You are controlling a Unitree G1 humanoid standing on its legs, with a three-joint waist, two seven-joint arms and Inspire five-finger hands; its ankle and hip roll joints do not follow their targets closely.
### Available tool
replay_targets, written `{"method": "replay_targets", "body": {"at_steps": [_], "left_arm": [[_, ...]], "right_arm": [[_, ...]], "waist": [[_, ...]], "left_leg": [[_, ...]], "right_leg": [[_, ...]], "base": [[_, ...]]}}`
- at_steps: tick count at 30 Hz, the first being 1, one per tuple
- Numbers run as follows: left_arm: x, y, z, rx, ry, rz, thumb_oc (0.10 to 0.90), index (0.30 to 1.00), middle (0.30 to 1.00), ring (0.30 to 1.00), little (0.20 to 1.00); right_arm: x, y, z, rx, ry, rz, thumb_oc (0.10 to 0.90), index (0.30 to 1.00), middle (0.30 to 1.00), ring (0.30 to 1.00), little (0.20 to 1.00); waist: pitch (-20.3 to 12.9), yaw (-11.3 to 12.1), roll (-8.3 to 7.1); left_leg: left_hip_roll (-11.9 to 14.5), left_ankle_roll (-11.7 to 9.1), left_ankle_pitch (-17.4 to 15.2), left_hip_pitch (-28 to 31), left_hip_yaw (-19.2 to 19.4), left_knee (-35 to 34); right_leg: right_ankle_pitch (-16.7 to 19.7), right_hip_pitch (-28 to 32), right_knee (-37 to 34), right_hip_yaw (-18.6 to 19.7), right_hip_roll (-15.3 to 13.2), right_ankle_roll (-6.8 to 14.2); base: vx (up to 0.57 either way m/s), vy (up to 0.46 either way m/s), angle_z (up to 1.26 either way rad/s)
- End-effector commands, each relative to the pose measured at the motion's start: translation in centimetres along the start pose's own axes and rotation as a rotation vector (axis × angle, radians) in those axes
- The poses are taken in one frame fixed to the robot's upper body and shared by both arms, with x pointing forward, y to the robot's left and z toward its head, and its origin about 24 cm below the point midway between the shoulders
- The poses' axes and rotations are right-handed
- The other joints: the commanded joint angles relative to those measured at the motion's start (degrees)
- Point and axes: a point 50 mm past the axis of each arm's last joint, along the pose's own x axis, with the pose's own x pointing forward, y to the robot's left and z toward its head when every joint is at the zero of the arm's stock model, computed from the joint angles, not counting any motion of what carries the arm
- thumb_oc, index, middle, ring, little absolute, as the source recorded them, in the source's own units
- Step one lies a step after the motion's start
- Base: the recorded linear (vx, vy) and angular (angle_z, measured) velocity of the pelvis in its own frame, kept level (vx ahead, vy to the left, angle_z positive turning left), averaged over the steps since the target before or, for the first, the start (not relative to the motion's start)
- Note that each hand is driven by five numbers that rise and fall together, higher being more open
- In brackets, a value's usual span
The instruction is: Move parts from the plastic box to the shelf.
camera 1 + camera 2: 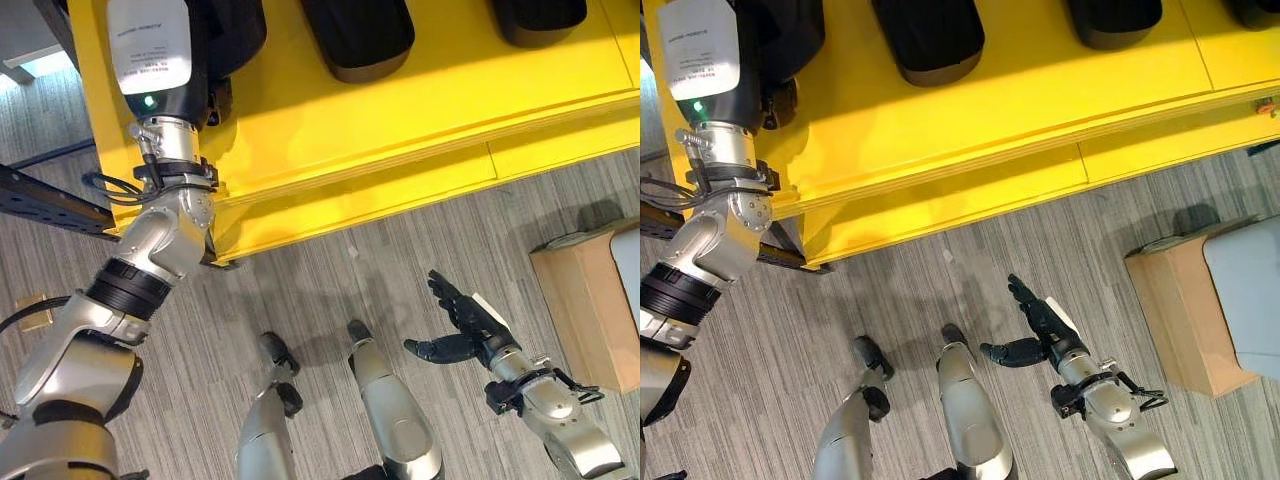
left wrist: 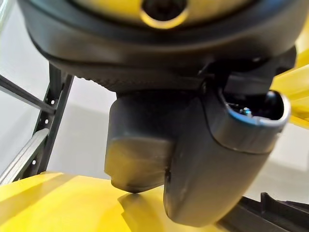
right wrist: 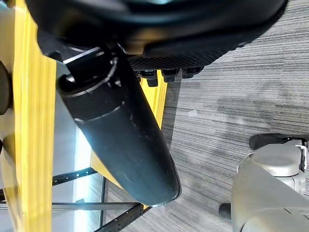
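Left eye view takes in a broad yellow shelf point(image 1: 400, 110) that spans the upper part of the scene above a grey striped floor point(image 1: 330, 290). A dark perforated rack upright point(image 1: 50, 205) shows beside the shelf's left corner. At the right edge stands a brown cardboard box point(image 1: 585, 310), cut off by the frame, with a pale surface just beside it that is too cropped to identify.

Three dark parts lie on the shelf, and the left hand holds another just above it. The middle part point(image 1: 360, 35) and the right part point(image 1: 535, 20) are both cut off at the top, so their full length is hidden; each shows a rounded end that points toward the shelf's front edge, and the long axis appears to run front to back across the shelf.

The left hand point(image 1: 215, 95) is up at the shelf's left end, the back of it in plain view, beside the left part point(image 1: 235, 30). In the left wrist view a dark rounded part point(image 2: 212, 159) hangs close to the camera just above the yellow surface, gripped by this hand.

The right hand point(image 1: 465, 320) hangs low over the floor, well apart from the shelf, with its fingers straight, thumb spread, and nothing in it.
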Motion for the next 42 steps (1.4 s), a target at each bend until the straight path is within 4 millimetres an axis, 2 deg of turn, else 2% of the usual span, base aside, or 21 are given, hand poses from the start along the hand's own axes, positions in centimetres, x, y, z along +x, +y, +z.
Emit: {"method": "replay_targets", "body": {"at_steps": [1,5,12,16,23,30,33,42], "left_arm": [[1.4,1.3,0.7,-0.025,-0.007,0.036,0.400,0.300,0.300,0.300,0.300],[1.3,0.6,0.2,-0.014,0.034,-0.004,0.400,0.300,0.300,0.300,0.300],[0.2,-1.8,-0.9,0.031,0.106,-0.130,0.400,0.300,0.300,0.300,0.300],[-0.3,-2.4,-1.5,0.051,0.127,-0.173,0.400,0.300,0.300,0.300,0.300],[-2.5,-4.1,-2.4,0.085,0.175,-0.276,0.400,0.300,0.300,0.300,0.300],[-3.8,-4.8,-2.8,0.057,0.215,-0.290,0.400,0.300,0.300,0.300,0.300],[-5.1,-5.5,-3.1,0.016,0.264,-0.311,0.400,0.300,0.300,0.300,0.300],[-5.5,-5.8,-2.6,-0.006,0.262,-0.320,0.400,0.300,0.300,0.300,0.300]], "right_arm": [[-0.1,-0.8,3.0,0.000,-0.160,-0.029,0.900,1.000,1.000,1.000,1.000],[0.2,-0.5,3.1,0.008,-0.162,-0.029,0.900,1.000,1.000,1.000,1.000],[0.7,-0.2,3.3,0.015,-0.162,-0.031,0.900,1.000,1.000,1.000,1.000],[0.8,-0.2,3.3,0.014,-0.160,-0.028,0.900,1.000,1.000,1.000,1.000],[0.9,0.0,3.6,0.013,-0.168,-0.016,0.900,1.000,1.000,1.000,1.000],[1.0,0.1,3.6,0.016,-0.167,-0.015,0.900,1.000,1.000,1.000,1.000],[1.1,0.3,3.6,0.013,-0.167,-0.013,0.900,1.000,1.000,1.000,1.000],[1.3,0.2,3.7,0.008,-0.169,-0.017,0.900,1.000,1.000,1.000,1.000]], "waist": [[-2.9,-0.6,-0.80],[-2.7,-0.3,-0.73],[-3.4,0.1,-0.90],[-3.4,0.1,-0.83],[-3.5,0.4,-0.57],[-3.5,0.7,-0.55],[-3.5,0.9,-0.54],[-3.4,0.5,-0.53]], "left_leg": [[1.8,-1.5,-8.3,-0.7,-4.2,6.9],[1.9,-1.5,-8.2,-0.8,-4.2,6.7],[2.0,-1.4,-8.5,-0.2,-4.0,6.6],[2.0,-1.4,-8.5,0.1,-3.9,6.3],[2.0,-1.3,-8.5,0.9,-3.8,5.6],[2.0,-1.2,-8.7,1.1,-3.9,5.7],[2.0,-1.1,-8.8,1.0,-4.0,5.8],[2.1,-1.0,-8.9,1.3,-3.5,5.7]], "right_leg": [[1.3,0.1,-2.5,-5.1,-0.7,-1.2],[1.3,-0.2,-2.4,-5.4,-0.7,-1.3],[0.9,0.3,-2.4,-5.6,-0.6,-1.4],[0.9,0.6,-2.6,-5.6,-0.6,-1.4],[0.6,1.0,-2.6,-5.7,-0.6,-1.6],[0.0,1.0,-1.9,-6.1,-0.6,-1.9],[-0.5,0.5,-1.0,-6.1,-0.4,-2.3],[-0.5,0.3,-0.8,-6.1,-0.2,-2.4]], "base": [[-0.06,-0.021,-0.08],[-0.04,-0.017,0.00],[-0.01,-0.012,0.05],[0.00,0.000,0.00],[0.00,0.000,0.00],[0.00,0.000,0.00],[0.00,0.000,0.00],[0.00,0.010,-0.01]]}}
